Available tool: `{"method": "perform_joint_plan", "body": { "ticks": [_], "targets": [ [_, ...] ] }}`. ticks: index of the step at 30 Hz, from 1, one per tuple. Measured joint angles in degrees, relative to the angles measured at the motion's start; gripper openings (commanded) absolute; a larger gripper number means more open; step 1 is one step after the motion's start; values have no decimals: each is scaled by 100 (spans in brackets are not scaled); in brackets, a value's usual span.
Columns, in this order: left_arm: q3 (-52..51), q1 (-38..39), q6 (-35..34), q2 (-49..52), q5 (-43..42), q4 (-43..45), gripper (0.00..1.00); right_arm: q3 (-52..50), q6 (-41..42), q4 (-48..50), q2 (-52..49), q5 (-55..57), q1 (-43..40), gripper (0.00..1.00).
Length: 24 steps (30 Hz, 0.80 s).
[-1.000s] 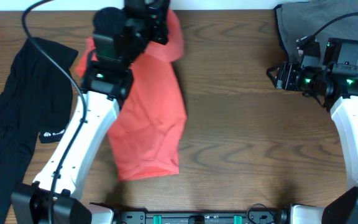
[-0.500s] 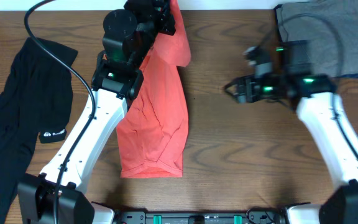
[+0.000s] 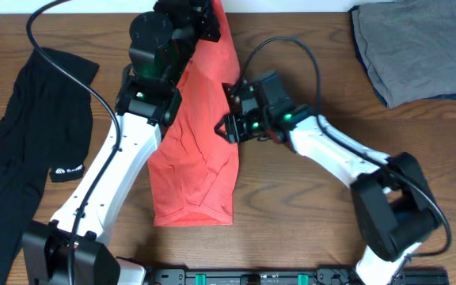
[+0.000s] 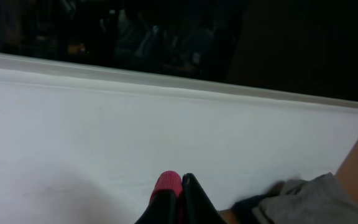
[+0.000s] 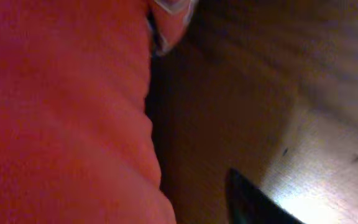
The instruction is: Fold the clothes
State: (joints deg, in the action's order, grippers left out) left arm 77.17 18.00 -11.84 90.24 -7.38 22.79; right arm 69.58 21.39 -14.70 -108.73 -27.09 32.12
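The red-orange T-shirt (image 3: 200, 150) lies lengthwise down the table's middle, and its top end is lifted at the far edge. My left gripper (image 3: 206, 17) is shut on that top end. In the left wrist view, red cloth (image 4: 168, 185) shows pinched between the closed fingertips. My right gripper (image 3: 226, 123) sits low at the shirt's right edge, about halfway down. In the right wrist view, one dark finger (image 5: 253, 200) stands apart from the red cloth (image 5: 67, 112), with bare wood between them. The cloth hides the other finger. A long black garment (image 3: 22, 142) lies at the left.
A folded grey garment (image 3: 418, 47) rests at the far right corner, over a dark blue edge. The left arm's cable (image 3: 70, 71) crosses above the black garment. A white wall (image 4: 166, 124) rises just behind the table's far edge.
My right arm has swung from the table's right side across to the shirt's right edge, and its jaws have narrowed. The left gripper stays shut on the shirt's top, shifted slightly right.
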Motion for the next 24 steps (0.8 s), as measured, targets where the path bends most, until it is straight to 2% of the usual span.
{"method": "perform_joint_plan", "body": {
  "ticks": [1, 4, 10, 16, 24],
  "targets": [
    [0, -37, 2, -2, 4, -2, 6, 0, 70, -55, -48, 15, 24, 20],
    [0, -184, 0, -13, 11, -24, 6, -24, 190, -188, -90, 72, -4, 1],
    [0, -737, 0, -339, 7, -339, 6, -28, 138, -748, 144, 103, -444, 1],
    [0, -1283, 0, -1115, -52, -723, 6, 175, -442, -1832, 1521, 74, -1355, 1],
    [-2, -1683, 9, -2651, -186, -1635, 6, 1366, -1322, -3346, 3268, 61, -2159, 1]
  ]
}}
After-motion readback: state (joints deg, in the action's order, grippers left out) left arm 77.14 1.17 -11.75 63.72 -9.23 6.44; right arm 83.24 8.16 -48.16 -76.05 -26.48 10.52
